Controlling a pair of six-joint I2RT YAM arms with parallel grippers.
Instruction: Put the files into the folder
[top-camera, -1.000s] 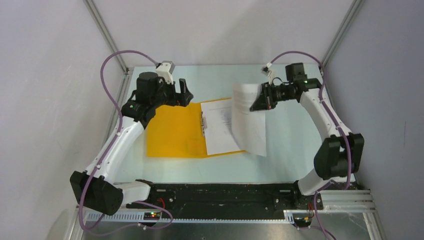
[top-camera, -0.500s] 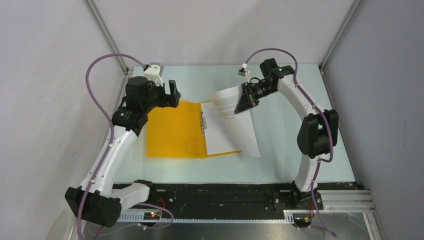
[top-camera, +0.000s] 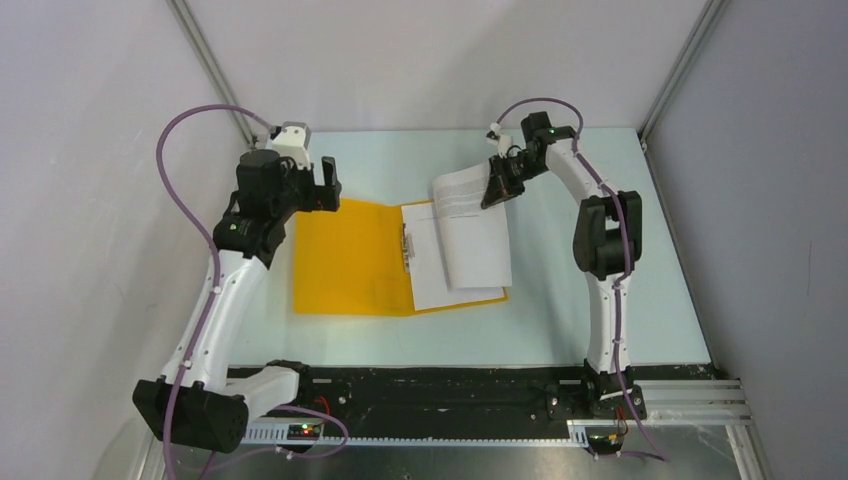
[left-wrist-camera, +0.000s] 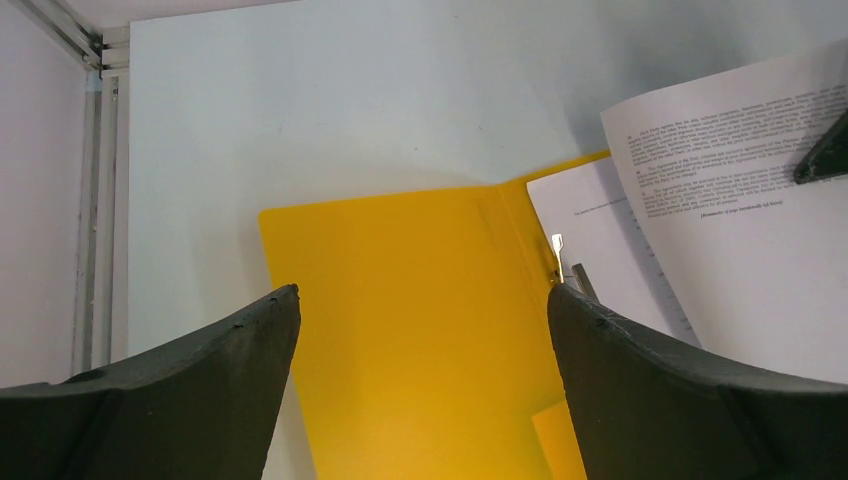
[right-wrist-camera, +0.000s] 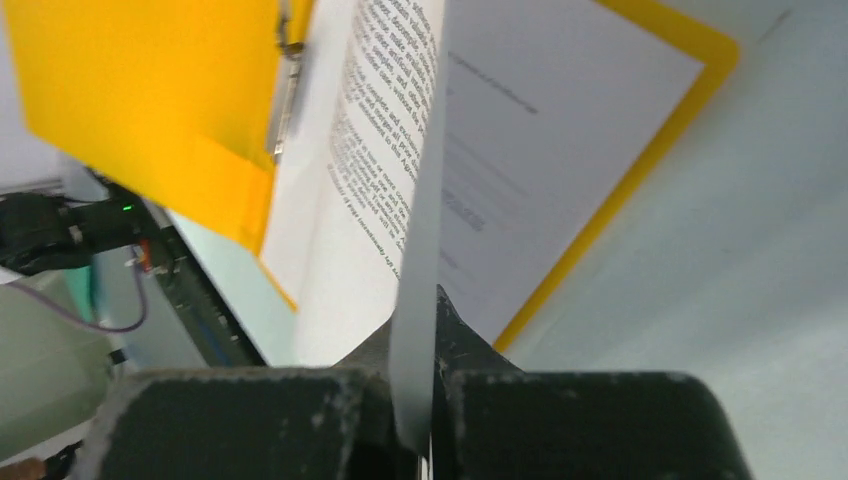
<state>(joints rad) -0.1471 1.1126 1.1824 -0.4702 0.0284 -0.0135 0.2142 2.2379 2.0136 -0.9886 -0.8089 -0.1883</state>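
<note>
**A:** left side first, what do we have?

**B:** left gripper (top-camera: 328, 188) is spread wide and holds nothing. It hangs near the folder (top-camera: 345, 255) at its far-left corner, not touching. We read that as parked clear, so the left cover lies flat and open

**A:** folder itself?

**B:** opened flat on the table (top-camera: 560, 310), left of centre. Left cover is bare, clip (top-camera: 405, 245) sits at the spine. One flat sheet (top-camera: 432, 280) already lies on the right cover, just beside the clip

**A:** second one?

**B:** top sheet (top-camera: 470, 225) is pinched at its right edge, near the far corner, by the right gripper (top-camera: 493, 188), jaws pressed together on the paper. Far end is lifted and curling, near end looks down on the flat sheet. We think the edge grip lets us lay the paper square over the cover without pushing and buckling it

**A:** aligned?

**B:** roughly over the right cover. In the right wrist view the yellow border shows past the lower sheet. We can't tell if either sheet is under the clip

**A:** surface, room?

**B:** table is pale, smooth and matt. We'd guess it gives paper little grip, so a released sheet may slide. White walls (top-camera: 430, 60) on three sides, aluminium posts (top-camera: 205, 60) in the far corners, purple cables (top-camera: 185, 140) loop off both arms, clear of the paper
</note>
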